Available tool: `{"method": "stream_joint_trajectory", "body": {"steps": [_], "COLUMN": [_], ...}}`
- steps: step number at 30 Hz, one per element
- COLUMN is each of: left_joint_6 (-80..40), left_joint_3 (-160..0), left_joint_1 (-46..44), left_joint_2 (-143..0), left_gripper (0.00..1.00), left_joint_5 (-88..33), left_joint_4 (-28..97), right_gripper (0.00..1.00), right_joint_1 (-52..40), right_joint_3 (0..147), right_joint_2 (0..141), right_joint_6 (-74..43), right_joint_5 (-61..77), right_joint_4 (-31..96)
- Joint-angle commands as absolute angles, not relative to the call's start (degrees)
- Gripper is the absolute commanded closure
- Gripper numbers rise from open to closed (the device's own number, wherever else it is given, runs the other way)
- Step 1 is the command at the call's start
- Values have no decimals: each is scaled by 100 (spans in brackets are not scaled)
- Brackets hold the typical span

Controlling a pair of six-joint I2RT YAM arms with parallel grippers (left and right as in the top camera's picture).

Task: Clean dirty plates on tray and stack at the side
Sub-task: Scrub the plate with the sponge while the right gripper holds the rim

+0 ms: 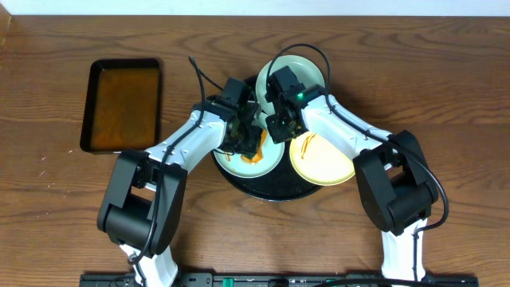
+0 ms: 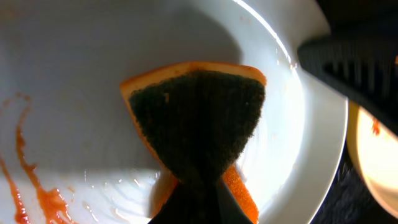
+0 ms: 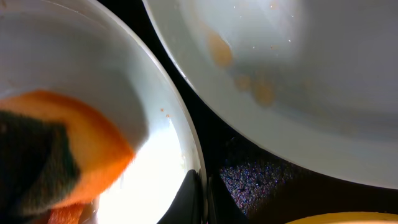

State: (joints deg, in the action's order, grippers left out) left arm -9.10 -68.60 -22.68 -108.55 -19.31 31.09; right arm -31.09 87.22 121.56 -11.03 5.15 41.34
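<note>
Table point(image 1: 56, 231): brown wood grain; carries everything below.
Rectangular tray point(image 1: 123, 104): far left on the table, well apart from the plates; black rim, empty, with a flat brown inside.
Left hand point(image 1: 249, 143): over the left plate, pointing down into it. In the left wrist view its fingers point(image 2: 186, 202) are pinched together on the lower end of the sponge.
Sponge point(image 2: 196, 124): orange body with a dark green scouring face towards the camera; it is squeezed narrow at the grip and fans out above it. It lies inside the left plate, near that plate's middle.
Left plate point(image 1: 275, 162): pale, on the left-front part of the round tray. Orange streaks point(image 2: 37, 193) run over its lower left surface; the area around the sponge looks wet and glossy.
Round tray point(image 1: 267, 187): black and speckled, at table centre under all three plates; bare patches show between them point(image 3: 255, 177).
Far plate point(image 1: 303, 65): pale green, at the back of the round tray, partly covered by the right arm. Faint orange-brown smudges point(image 3: 239, 68) mark its surface.
Right hand point(image 3: 200, 198): fingers pressed together, the left plate's rim between them. The tips sit at the right rim of the left plate, over the gap between plates.
Yellow plate point(image 1: 323, 163): right-front on the round tray, just beside the left plate; a small orange mark near its upper left.
</note>
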Motion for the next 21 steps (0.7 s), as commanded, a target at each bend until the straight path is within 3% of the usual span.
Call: {"method": "stream_joint_trajectory", "body": {"steps": [1, 17, 21], "left_joint_6": [-1623, -2049, -2051], "left_joint_3": [-6781, -6259, -6383], "left_joint_1": [-2285, -2318, -2318], "left_joint_2": [-10932, -10888, -10748], "left_gripper": [92, 92, 92], "left_joint_5": [-1833, 1533, 1765], "left_joint_4": [2954, 3284, 3555], "right_gripper": [98, 99, 99], "right_joint_1": [-3120, -3120, -3120], "right_joint_3": [8687, 8687, 8687], "right_joint_2": [12208, 12208, 12208], "right_joint_6": [-1024, -1024, -1024], "right_joint_5": [499, 497, 497], "right_joint_4": [4156, 4160, 4158]}}
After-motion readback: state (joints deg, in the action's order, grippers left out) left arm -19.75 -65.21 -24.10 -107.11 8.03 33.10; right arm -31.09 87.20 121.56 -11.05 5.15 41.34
